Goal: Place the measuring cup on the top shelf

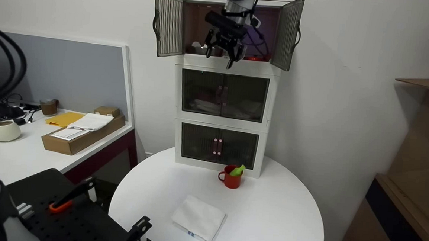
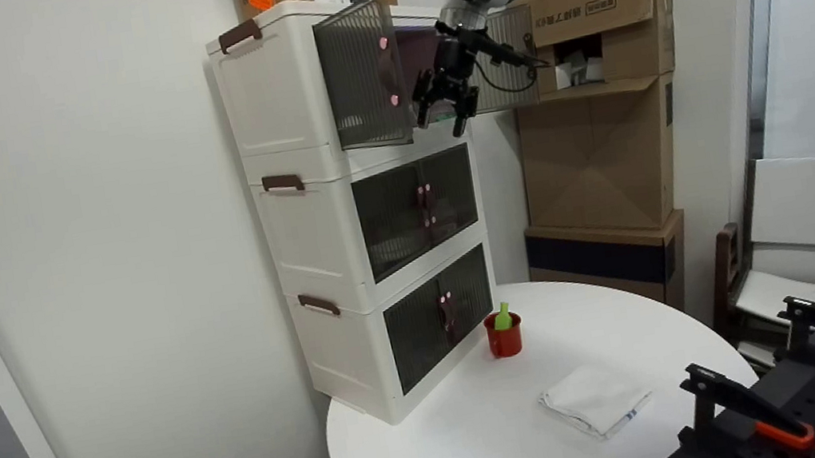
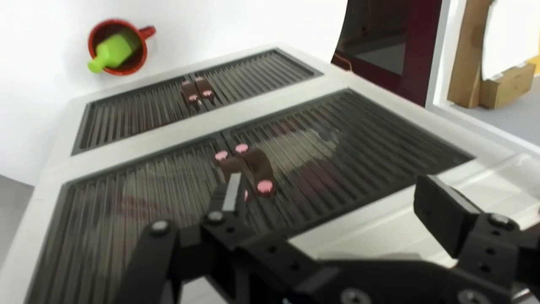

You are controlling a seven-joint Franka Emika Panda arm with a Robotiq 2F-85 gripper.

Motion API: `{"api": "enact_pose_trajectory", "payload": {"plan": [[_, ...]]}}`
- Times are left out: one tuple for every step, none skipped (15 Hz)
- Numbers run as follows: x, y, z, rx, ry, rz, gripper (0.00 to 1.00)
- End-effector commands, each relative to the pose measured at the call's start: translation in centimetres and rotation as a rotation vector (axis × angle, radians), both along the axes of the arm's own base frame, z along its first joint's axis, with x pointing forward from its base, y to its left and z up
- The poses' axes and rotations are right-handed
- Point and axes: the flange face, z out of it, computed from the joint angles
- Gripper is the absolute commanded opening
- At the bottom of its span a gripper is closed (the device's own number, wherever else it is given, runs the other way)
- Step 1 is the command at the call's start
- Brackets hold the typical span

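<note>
The top shelf point(image 1: 196, 26) of the tall white cabinet stands open, with its dark doors point(image 1: 170, 25) point(image 1: 289, 33) swung outward. It also shows in an exterior view point(image 2: 418, 49), partly behind a door. My gripper point(image 1: 219, 60) is open and empty, tilted downward in front of the shelf's lower front edge; it also shows in an exterior view point(image 2: 440, 125). In the wrist view my gripper point(image 3: 331, 185) has its fingers wide apart with nothing between them. A faint see-through shape point(image 1: 244, 50) behind the gripper may be the measuring cup; it is mostly hidden, so I cannot be sure.
Whitish items point(image 1: 199, 47) and a red item point(image 1: 255, 58) lie on the top shelf. Two closed glass-fronted compartments point(image 1: 223, 95) are below. A red mug point(image 1: 230, 180) with a green object and a folded white cloth point(image 1: 200, 218) are on the round table point(image 1: 276, 213).
</note>
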Motion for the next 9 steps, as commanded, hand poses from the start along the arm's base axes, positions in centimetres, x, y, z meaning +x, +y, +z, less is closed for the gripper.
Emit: {"api": "enact_pose_trajectory", "payload": {"plan": [[-5.0, -1.3, 0.3, -0.082, 0.128, 0.075, 1.00], [-6.2, -1.9, 0.1, -0.103, 0.165, 0.085, 1.00], [-7.3, -2.6, -0.1, -0.125, 0.190, 0.093, 1.00], [-8.4, -3.4, -0.3, -0.150, 0.201, 0.086, 1.00], [-9.5, -4.1, -0.5, -0.173, 0.209, 0.083, 1.00], [-10.5, -4.8, -0.8, -0.191, 0.206, 0.075, 1.00], [-11.8, -5.3, -1.2, -0.194, 0.185, 0.046, 1.00], [-12.7, -5.6, -1.5, -0.186, 0.148, 0.007, 1.00], [-13.3, -6.0, -1.7, -0.180, 0.096, -0.032, 1.00]]}}
